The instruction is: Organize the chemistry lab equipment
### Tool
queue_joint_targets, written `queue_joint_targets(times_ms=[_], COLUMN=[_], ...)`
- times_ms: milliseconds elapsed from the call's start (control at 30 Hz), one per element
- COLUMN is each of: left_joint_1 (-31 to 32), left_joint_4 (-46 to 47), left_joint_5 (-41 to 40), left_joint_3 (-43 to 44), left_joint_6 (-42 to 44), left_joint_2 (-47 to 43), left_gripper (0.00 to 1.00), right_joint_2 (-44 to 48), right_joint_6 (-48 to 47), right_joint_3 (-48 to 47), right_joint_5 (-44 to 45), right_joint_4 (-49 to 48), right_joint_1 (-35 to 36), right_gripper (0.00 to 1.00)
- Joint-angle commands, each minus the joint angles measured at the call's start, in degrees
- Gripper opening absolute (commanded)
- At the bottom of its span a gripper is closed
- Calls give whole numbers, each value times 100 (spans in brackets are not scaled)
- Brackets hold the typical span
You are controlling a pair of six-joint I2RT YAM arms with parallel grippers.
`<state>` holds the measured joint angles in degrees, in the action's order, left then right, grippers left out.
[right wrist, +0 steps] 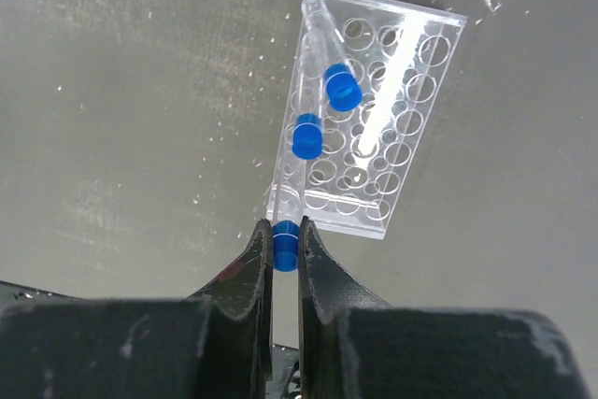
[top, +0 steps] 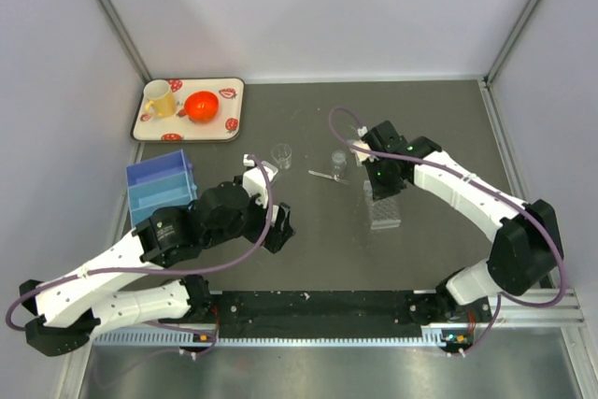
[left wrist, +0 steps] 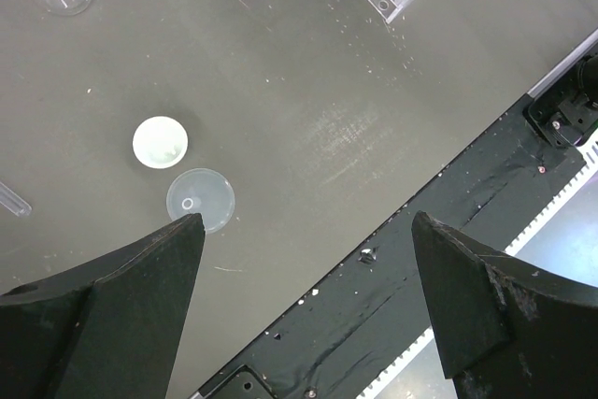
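My top view looks down from high behind the near edge and takes in the whole table [top: 318,137]. My left wrist view sits close over the near part of the table, looking steeply down. My right wrist view hangs even closer, just above the rack [right wrist: 374,109]. All three views share the rack.

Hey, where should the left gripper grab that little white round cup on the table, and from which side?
Grip the small white round cup across its outer wall, coming straight down from above: it sits low, looks mouth up, with no handle. Keep the fingers of the open left gripper off the side where the clear round dish lies close.
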<state>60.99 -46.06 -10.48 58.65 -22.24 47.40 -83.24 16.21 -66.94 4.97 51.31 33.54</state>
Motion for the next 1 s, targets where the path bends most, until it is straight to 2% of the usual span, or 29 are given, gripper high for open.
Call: queue_joint_targets(times_ms=[0,633,967], left_joint_1=[0,-8,0], left_joint_4=[291,273,291], left_joint_5=[-156,-191,-147], left_joint_3=[-21,32,-21], left_joint_6=[114,176,141], left_joint_2=[-73,42,59], left_gripper=[98,98,98], right_joint_2=[-104,-500,53], right_joint_6=[-118,-153,-144], right_joint_3=[-372,-856,-549], right_joint_5=[162,224,57], right_joint_4=[-227,-332,-192], right_joint_1=[-216,-436,-427], right_gripper=[0,0,0])
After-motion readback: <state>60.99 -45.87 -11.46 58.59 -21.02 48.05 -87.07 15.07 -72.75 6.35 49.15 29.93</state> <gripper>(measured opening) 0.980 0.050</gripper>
